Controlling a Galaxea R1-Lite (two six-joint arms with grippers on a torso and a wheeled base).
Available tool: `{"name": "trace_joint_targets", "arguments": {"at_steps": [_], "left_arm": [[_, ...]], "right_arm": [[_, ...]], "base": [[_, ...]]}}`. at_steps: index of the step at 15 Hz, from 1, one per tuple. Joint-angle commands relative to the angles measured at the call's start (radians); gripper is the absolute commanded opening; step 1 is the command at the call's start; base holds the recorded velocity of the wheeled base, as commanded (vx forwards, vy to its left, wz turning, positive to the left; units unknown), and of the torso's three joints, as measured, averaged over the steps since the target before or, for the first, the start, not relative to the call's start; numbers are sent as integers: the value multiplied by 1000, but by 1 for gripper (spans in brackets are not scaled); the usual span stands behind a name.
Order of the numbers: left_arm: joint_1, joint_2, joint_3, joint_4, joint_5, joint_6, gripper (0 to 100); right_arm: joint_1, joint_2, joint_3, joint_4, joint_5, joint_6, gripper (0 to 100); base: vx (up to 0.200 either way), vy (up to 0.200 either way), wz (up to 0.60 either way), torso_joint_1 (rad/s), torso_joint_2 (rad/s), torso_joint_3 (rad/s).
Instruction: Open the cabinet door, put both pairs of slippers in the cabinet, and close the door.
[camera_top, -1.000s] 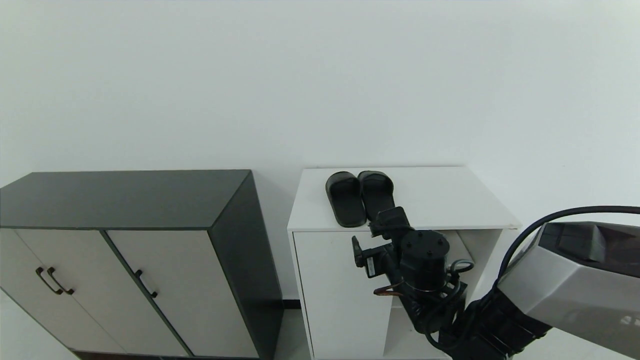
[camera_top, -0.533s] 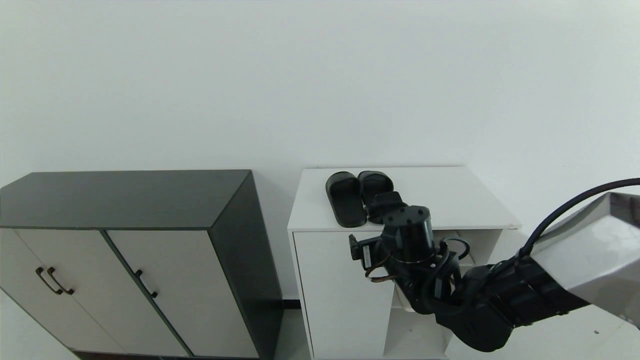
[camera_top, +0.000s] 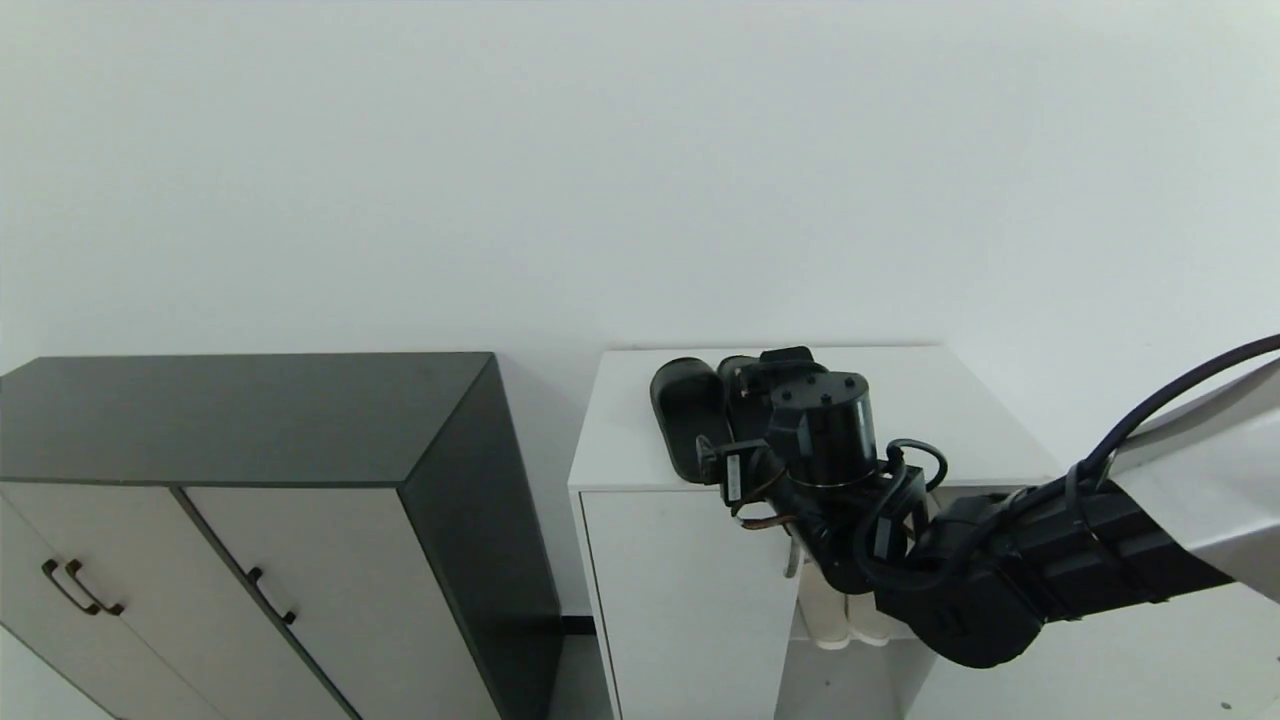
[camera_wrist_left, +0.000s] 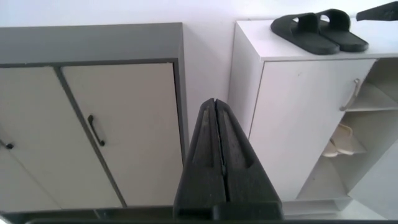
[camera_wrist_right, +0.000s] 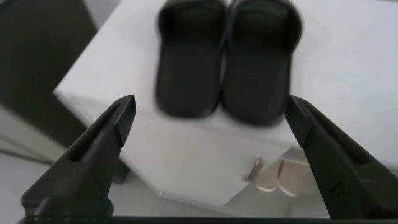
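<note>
Right tool (camera_wrist_right: 210, 106) now higher over black slippers (camera_wrist_right: 189, 62), one half-hidden behind it

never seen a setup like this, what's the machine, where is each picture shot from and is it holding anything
It is a two-armed robot on wheels. The wide picture is from a camera on its head, the other two from its wrists. Two black slippers lie on the white cabinet, whose right side stands open with a pale pair inside. The right arm is over the black pair, jaws spread wide either side, holding nothing. On the left arm the jaws are shut, empty.
</note>
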Motion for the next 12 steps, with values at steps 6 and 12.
{"name": "trace_joint_targets", "arguments": {"at_steps": [6,12], "left_arm": [[0,1,0,0,0,-3,0],[0,1,0,0,-2,-2,0]], "right_arm": [[1,-4,12,-16,15,2,100],[-68,104,-114,-4,112,2,100]], "base": [[100,0,0,2,4,0],[0,0,0,0,0,0]]}}
